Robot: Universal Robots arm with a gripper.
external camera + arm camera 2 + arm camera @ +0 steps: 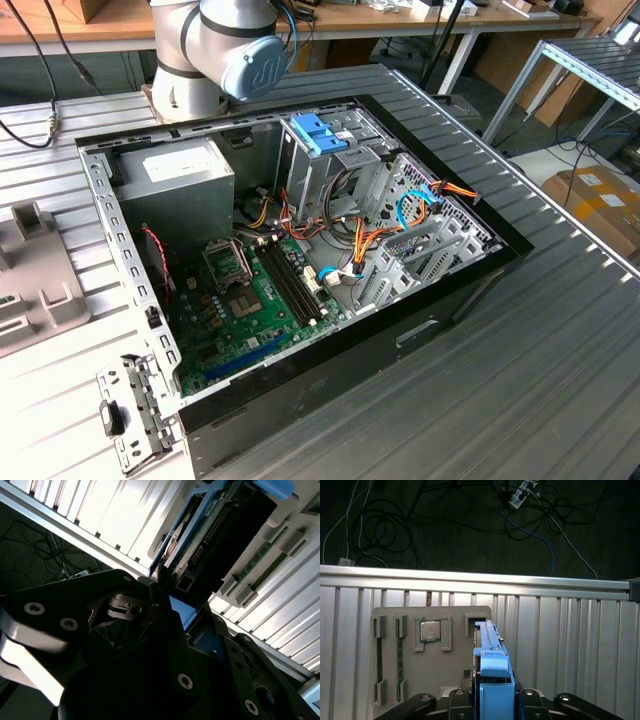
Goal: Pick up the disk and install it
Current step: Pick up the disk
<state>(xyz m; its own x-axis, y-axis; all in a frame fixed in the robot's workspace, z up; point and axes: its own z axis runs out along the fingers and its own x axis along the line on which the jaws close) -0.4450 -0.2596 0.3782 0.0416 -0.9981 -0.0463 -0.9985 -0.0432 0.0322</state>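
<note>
The disk [492,667] stands on edge, its bright blue side rail and tab facing the camera in the first wrist view. My gripper [492,696] straddles it, a dark finger pressed against each side, shut on it. The disk's far end sits at a slot of the grey holder plate [455,675]. The second wrist view shows the disk's [212,530] connector edge and blue rail rising from between the black fingers [160,597] of the gripper [186,617].
The holder plate carries a processor chip [429,630] and memory sticks [400,655] beside the disk. The ribbed table edge [480,577] lies just beyond, with floor cables past it. The open computer case [300,270] holds a power-supply box [180,175], a light-blue latch [320,132] and loose wires.
</note>
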